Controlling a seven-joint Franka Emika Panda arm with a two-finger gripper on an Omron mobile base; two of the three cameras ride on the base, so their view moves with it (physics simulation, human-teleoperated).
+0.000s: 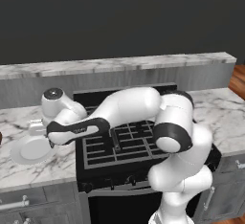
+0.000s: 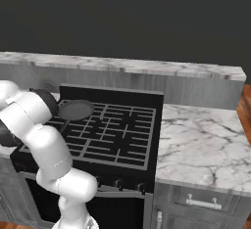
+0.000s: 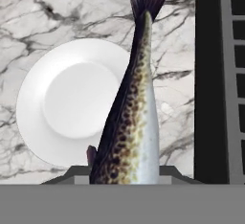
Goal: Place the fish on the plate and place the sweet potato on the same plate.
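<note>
The claw (image 1: 36,131) grips the fish (image 3: 131,117), which hangs above the marble counter (image 3: 72,12), over the right edge of the white plate (image 3: 33,103). A frying pan (image 2: 75,109) sits on the black stove (image 2: 117,135). No writing can be read.

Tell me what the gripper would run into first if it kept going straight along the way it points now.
Probably the marble counter, just beside the plate. The gripper points down, holding the fish, whose tail would likely touch first, just past the plate's rim on the stove's side. Depth is unclear, so the rim is possible.
</note>
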